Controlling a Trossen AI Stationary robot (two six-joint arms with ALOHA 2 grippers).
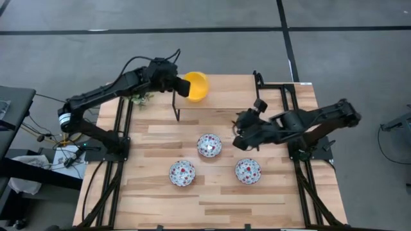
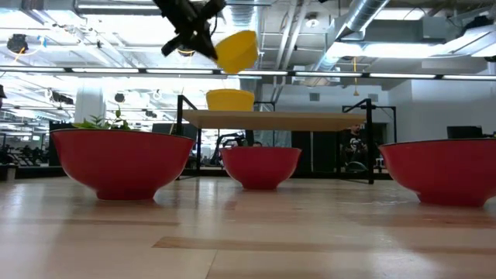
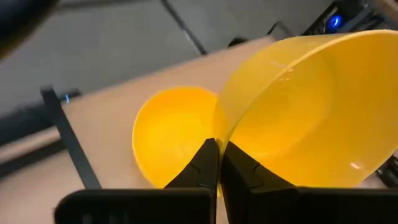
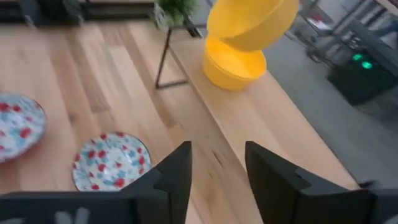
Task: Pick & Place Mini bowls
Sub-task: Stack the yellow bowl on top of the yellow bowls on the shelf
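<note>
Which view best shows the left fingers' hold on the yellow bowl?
Left wrist view: the left gripper has its fingers shut on the rim of the held yellow bowl, above a second yellow bowl. High and low views show it small; right wrist view shows only the bowls.

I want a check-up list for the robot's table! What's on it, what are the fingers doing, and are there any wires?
Surface: wooden table with a raised shelf.
Job's things: three floral bowls on the table; one yellow bowl on the shelf, another yellow bowl held tilted above it.
Clutter: small green plant.
Grippers: left gripper fingers shut on the held bowl's rim; right gripper open, empty, above the table.
Cables: black cables left of the table.
Surroundings: grey floor; a person in the background.
</note>
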